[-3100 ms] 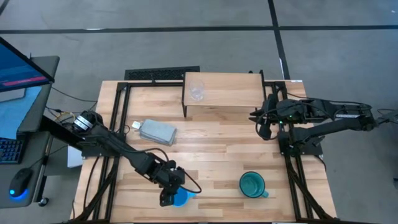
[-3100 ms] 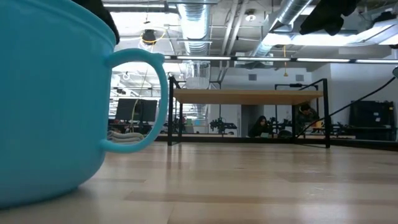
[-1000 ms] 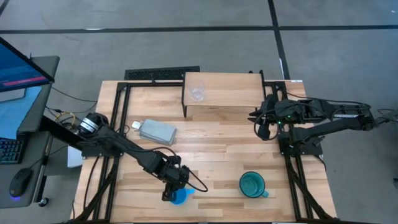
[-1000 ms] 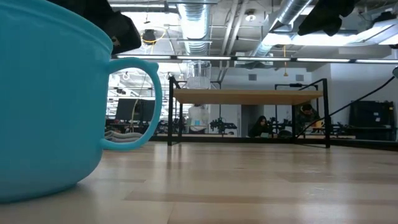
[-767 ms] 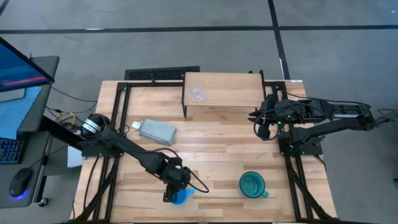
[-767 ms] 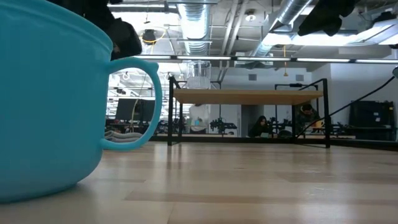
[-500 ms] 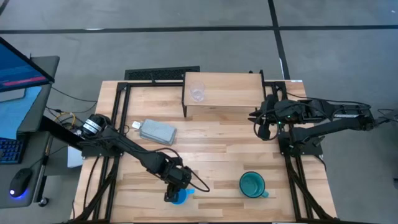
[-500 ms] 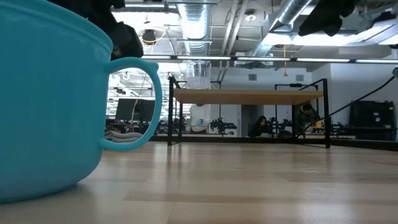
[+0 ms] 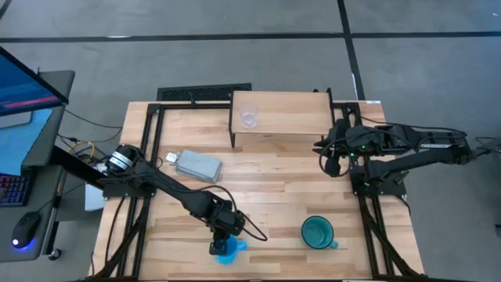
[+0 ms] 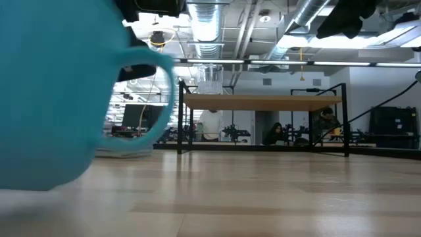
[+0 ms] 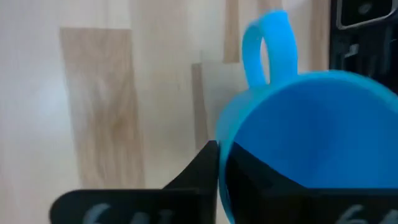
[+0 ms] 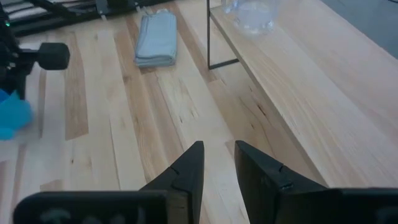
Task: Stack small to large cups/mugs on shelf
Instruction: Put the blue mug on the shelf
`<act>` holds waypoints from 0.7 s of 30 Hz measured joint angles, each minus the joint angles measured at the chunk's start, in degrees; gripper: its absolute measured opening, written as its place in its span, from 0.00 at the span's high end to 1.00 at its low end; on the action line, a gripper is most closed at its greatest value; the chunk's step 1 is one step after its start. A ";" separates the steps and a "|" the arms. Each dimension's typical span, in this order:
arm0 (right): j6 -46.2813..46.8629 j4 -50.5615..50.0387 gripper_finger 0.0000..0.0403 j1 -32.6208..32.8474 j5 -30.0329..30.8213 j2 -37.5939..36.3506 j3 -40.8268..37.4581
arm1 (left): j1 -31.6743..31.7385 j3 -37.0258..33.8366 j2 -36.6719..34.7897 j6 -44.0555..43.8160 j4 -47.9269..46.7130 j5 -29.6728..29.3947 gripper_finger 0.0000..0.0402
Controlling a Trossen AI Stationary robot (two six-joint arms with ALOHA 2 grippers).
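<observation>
Our left gripper (image 9: 222, 244) clamps the rim of the glossy bright blue mug (image 9: 226, 249) at the plank table's (image 9: 266, 188) near edge. A folded grey cloth (image 9: 198, 166) lies between it and the pale shelf (image 9: 290, 113), where the clear glass cup (image 9: 248, 115) stands. The teal mug (image 9: 318, 232) sits apart. Our right gripper (image 9: 332, 160) waits slightly parted beside the shelf.

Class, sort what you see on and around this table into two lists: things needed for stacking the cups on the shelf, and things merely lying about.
Belongs to the job:
- clear glass cup, already on the shelf
- blue mug, gripped by the left gripper
- teal-green mug, on the table

Lying about:
- grey cloth
- keyboard behind the table
</observation>
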 joint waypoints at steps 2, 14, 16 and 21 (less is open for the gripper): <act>0.00 -0.36 0.72 0.00 -0.02 0.02 -0.02 | 0.12 0.00 0.07 0.42 0.13 -0.01 0.98; -0.02 -0.19 0.72 0.00 0.00 0.00 -0.02 | 3.62 0.01 -0.52 7.68 -2.34 -1.08 1.00; -0.11 -0.20 0.72 0.00 0.00 0.02 -0.02 | 5.03 0.81 -1.11 9.61 -3.72 -1.43 1.00; -1.03 -0.17 0.72 0.00 0.00 0.00 -0.02 | 9.36 5.29 -3.81 15.35 -9.96 -4.34 1.00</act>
